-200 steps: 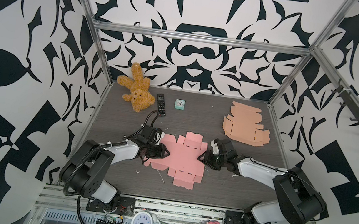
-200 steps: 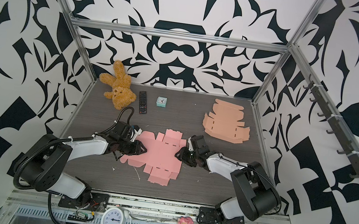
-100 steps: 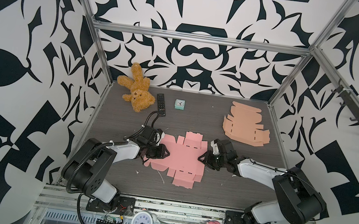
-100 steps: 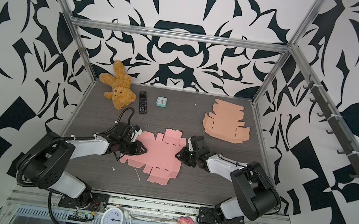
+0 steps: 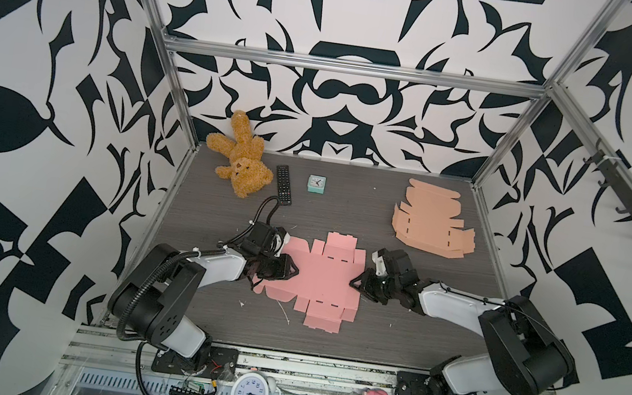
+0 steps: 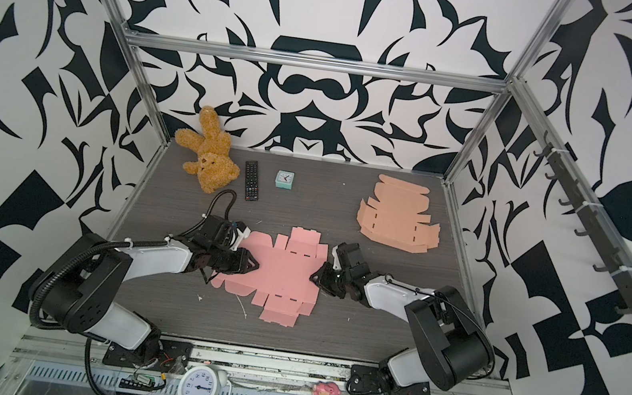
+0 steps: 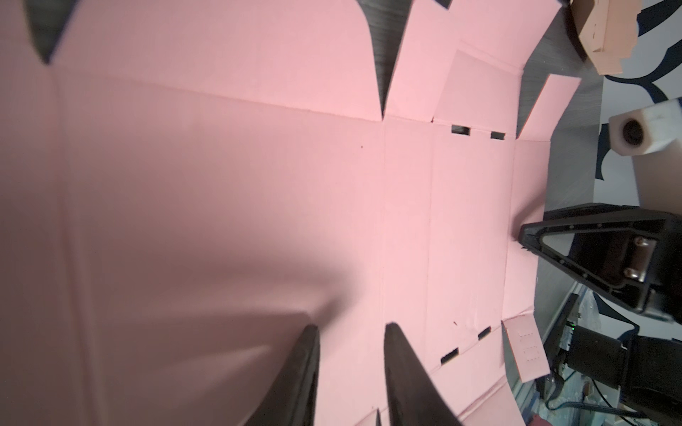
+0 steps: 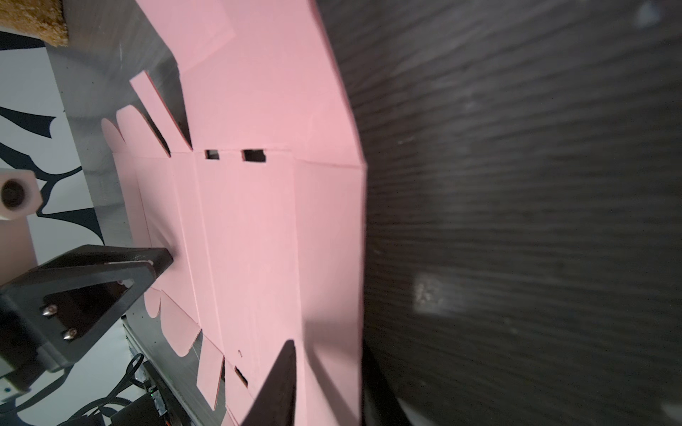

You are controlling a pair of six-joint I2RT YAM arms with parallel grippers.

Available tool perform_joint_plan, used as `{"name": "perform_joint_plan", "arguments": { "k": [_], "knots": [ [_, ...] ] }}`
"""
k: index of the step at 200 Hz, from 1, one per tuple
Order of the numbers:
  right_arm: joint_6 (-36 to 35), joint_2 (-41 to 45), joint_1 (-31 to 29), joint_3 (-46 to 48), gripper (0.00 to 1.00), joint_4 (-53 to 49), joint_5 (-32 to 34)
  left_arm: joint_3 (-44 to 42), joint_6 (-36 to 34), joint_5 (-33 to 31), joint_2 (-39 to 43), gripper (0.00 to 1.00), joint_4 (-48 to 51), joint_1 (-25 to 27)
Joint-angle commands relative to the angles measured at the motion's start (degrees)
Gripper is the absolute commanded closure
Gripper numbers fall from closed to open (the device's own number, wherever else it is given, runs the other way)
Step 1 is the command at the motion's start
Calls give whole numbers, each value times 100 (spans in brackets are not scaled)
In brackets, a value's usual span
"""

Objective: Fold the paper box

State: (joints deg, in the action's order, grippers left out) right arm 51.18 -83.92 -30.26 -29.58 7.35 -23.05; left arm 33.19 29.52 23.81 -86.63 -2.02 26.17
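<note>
Right now I see the paper box [image 5: 319, 279] lying unfolded as a flat pink sheet on the dark surface [image 5: 390, 343], around the middle and a little toward 6 o'clock in both top views, with its flaps spread out and none standing up. My left claw [image 5: 293, 275] sits low over the sheet's 9 o'clock edge, tip pointing toward 3 o'clock. The left wrist view shows its two fingers [image 7: 404, 372] a little apart, released, with only the flat sheet visible through the gap and nothing pinched between them. My right claw [image 5: 353, 286] meets the sheet at its 3 o'clock edge, pointing toward 9 o'clock. In the right wrist view one finger [image 8: 282, 391] lies over the pink edge strip, while the other is lost in the dark blur beside it, so I cannot tell whether that claw has clenched on the edge. Well apart at 1 o'clock lies a flat tan carton [image 5: 430, 225]. At 11 o'clock a teddy bear [image 5: 241, 163] sprawls, with a remote [image 5: 283, 184] just beside it and a small clock [image 5: 316, 184] near 12 o'clock.
</note>
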Motion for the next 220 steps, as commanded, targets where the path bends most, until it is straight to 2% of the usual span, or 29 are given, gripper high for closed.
{"name": "perform_joint_plan", "arguments": {
  "k": [1, 89, 103, 128, 175, 220],
  "knots": [
    [59, 150, -39, 60, 73, 104, 36, -120, -77, -87, -133, 66, 88, 17],
    [-90, 220, -34, 85, 88, 58, 60, -166, -52, -149, 114, 66, 157, 19],
    [-262, 305, -37, 17, 92, -166, 115, -195, -42, -177, 264, 62, 167, 11],
    [-905, 357, -33, -387, 96, -1096, 299, -201, -33, -184, 506, 56, 261, 17],
    [-2438, 20, 111, -1525, 98, -2920, 581, -294, -34, -189, 852, 53, 339, 18],
    [-3479, -757, 266, -2409, 98, -3701, 573, -444, 10, -142, 1060, 53, 198, 19]
  ]
}}
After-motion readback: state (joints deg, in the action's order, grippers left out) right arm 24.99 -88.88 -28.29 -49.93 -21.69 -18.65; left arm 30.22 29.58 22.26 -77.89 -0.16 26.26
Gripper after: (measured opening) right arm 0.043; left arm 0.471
